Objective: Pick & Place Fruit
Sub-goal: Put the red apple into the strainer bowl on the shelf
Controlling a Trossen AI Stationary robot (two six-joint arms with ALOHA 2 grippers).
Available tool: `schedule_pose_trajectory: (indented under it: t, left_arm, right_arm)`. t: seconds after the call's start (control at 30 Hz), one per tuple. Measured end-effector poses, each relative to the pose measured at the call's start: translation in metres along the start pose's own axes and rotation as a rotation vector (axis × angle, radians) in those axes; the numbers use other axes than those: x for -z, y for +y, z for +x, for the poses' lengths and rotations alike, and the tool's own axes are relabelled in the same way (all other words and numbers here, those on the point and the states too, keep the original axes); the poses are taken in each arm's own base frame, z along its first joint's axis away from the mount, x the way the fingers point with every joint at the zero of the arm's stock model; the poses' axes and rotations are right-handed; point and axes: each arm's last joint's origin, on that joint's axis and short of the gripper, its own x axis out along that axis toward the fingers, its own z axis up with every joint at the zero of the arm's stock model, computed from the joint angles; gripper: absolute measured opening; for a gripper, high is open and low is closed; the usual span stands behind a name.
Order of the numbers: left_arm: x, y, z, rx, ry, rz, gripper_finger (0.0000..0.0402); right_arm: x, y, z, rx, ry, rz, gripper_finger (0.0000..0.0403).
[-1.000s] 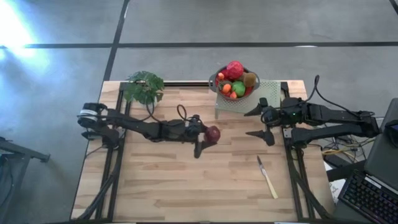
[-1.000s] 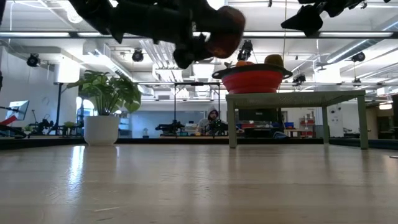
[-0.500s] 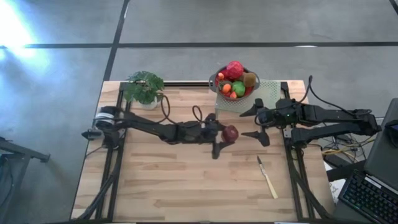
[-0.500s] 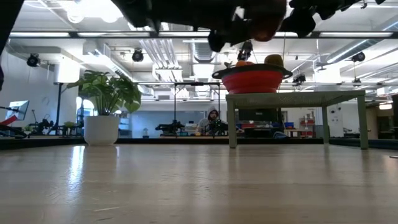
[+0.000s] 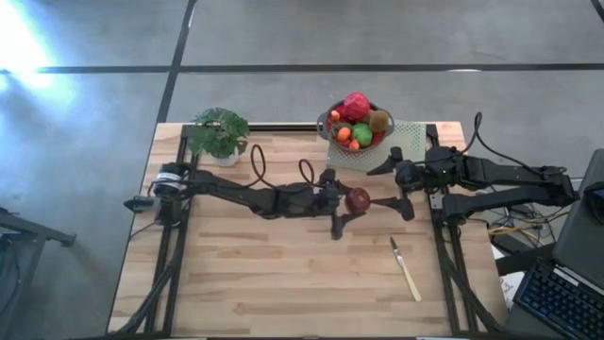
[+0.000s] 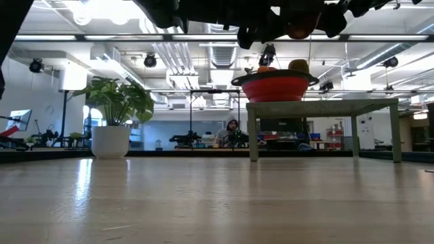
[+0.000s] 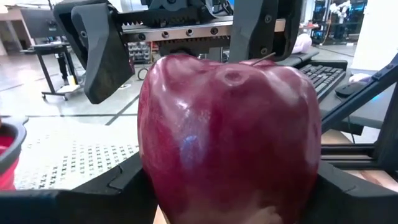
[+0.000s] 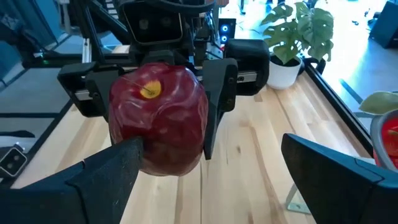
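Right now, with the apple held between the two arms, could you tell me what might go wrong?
1. The left gripper holds the red apple high above the wooden table; a slip would drop it.
2. The right gripper waits open close by, so its fingers could bump the apple.
3. The knife lies below to one side.

Two arms, each with one tool: left tool [image 5: 345,201], right tool [image 5: 395,179]. One red apple [image 5: 359,199]. One bowl [image 5: 324,121] holding about seven fruits [image 5: 356,106]. One plant [image 5: 217,132]. One knife [image 5: 407,270]. One desk [image 5: 264,283].
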Motion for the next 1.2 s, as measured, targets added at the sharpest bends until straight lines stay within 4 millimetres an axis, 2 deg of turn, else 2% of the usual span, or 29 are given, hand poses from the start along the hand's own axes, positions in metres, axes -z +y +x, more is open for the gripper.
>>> schedule_pose_trajectory:
  t: [0.53, 0.67, 1.07, 1.2]
  left_arm:
    - [-0.001, 0.003, 0.001, -0.008, 0.020, 0.093, 0.0278]
    - [0.001, 0.008, 0.002, -0.056, 0.051, 0.123, 0.0278]
    - [-0.007, 0.008, 0.003, -0.032, 0.031, 0.088, 0.0278]
    - [-0.011, 0.008, 0.004, -0.011, -0.034, 0.054, 0.0278]
  right_arm:
    - [-0.001, 0.002, -0.007, -0.023, -0.001, 0.010, 0.0382]
    - [-0.003, 0.003, -0.010, -0.054, 0.008, 0.012, 0.0382]
    - [-0.006, 0.002, -0.008, -0.012, -0.027, -0.018, 0.0382]
    - [-0.009, 0.002, -0.005, -0.014, -0.052, -0.028, 0.0382]
